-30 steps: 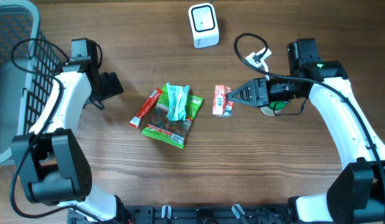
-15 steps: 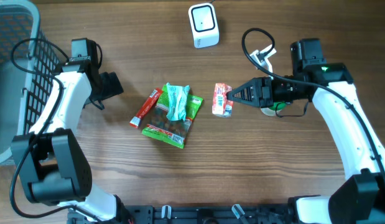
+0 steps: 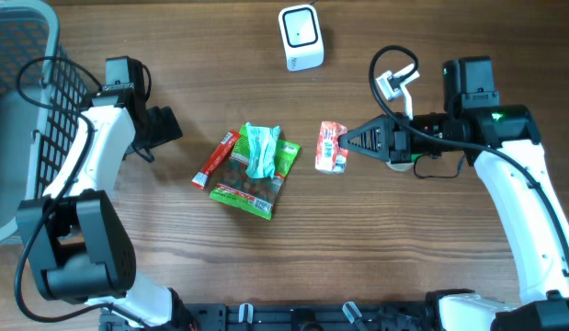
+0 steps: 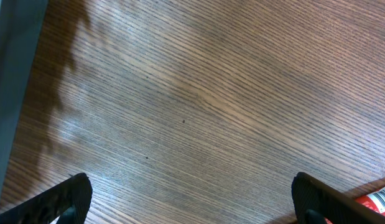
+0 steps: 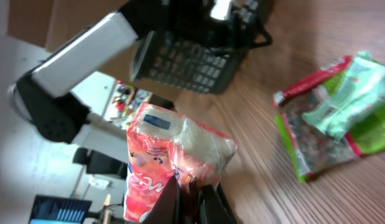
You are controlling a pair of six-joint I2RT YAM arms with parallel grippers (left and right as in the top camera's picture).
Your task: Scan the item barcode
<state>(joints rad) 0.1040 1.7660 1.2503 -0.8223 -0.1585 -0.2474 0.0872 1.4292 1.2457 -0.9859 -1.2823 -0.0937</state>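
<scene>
Wood-grain bench. Dark mesh basket sits at its far-left corner, contents can't be made out. Boxy white plastic scanner is at the far edge, centre. Crinkly green foil packets are heaped mid-bench, with a slim red stick pack touching. Right gripper is pinched tight on a glossy pink-red crinkled pouch, just right of the heap. Left gripper has jaws wide over bare wood.

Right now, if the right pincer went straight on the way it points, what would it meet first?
Probably the left arm or the basket, struck first by the pink packet the right pincer holds; it would pass well above the pile of green bags.
</scene>
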